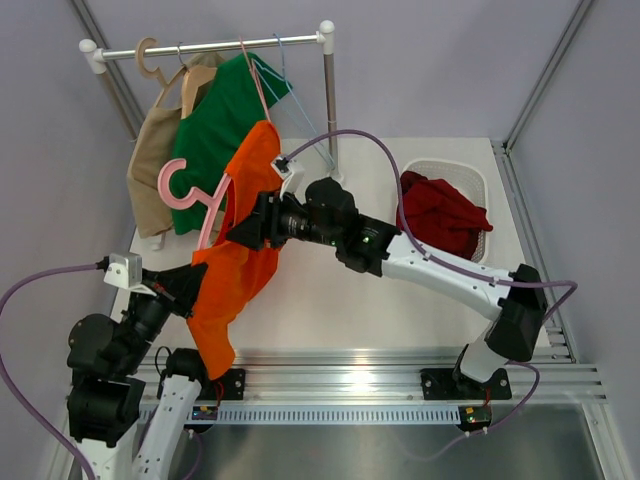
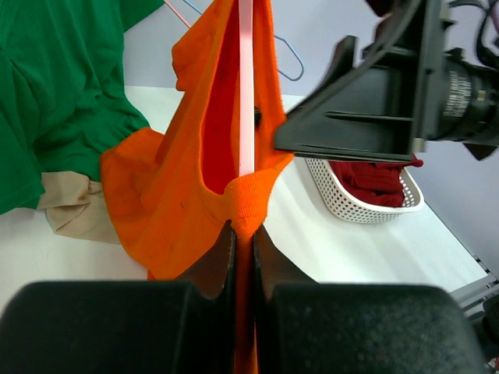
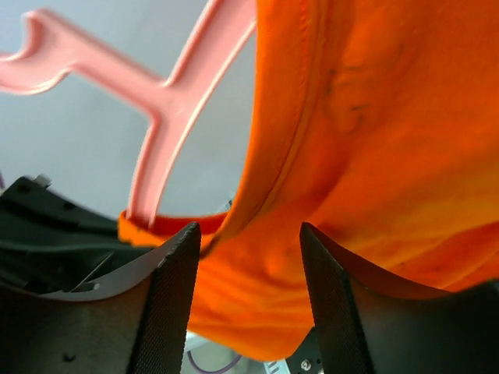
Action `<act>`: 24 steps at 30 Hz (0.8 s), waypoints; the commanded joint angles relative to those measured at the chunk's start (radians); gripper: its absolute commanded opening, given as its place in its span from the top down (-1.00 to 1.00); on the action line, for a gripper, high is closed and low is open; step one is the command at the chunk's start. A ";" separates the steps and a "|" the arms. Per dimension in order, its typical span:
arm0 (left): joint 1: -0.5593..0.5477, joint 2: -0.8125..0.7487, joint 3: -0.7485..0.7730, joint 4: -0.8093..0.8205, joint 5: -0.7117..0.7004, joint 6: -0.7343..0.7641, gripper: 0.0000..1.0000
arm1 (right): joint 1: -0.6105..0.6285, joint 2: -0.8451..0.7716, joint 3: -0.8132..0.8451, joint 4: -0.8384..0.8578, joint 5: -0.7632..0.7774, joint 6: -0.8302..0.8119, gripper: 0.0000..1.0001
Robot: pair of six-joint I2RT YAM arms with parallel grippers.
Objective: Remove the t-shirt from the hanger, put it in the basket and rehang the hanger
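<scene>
Left wrist: t-shirt within left pincer.

1. The orange t-shirt is hanging off the pale pink hanger, held up above the counter.
2. The left hand is meeting the shirt's lower left edge; the right hand is closing on its edge by the hanger.
3. A green shirt is hanging on the rack.
4. A dark red garment is lying in the white basket.
</scene>
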 commanded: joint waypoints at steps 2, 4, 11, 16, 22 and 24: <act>-0.006 0.008 0.020 0.124 -0.016 0.017 1.00 | 0.020 -0.136 -0.047 0.151 -0.034 0.019 -0.06; -0.006 0.005 0.019 0.124 -0.023 0.018 1.00 | 0.031 -0.146 -0.027 0.136 -0.037 0.007 -0.06; -0.006 0.005 -0.012 0.159 0.027 -0.015 1.00 | 0.049 -0.071 0.057 0.158 -0.002 0.012 -0.11; -0.006 0.002 -0.020 0.176 0.050 -0.028 1.00 | 0.052 0.009 0.113 0.101 0.044 0.024 -0.32; -0.006 -0.001 -0.041 0.216 0.074 -0.060 1.00 | 0.075 0.060 0.134 0.105 0.055 0.042 -0.27; -0.006 0.000 -0.043 0.233 0.077 -0.066 1.00 | 0.085 0.064 0.131 0.113 0.066 0.046 -0.22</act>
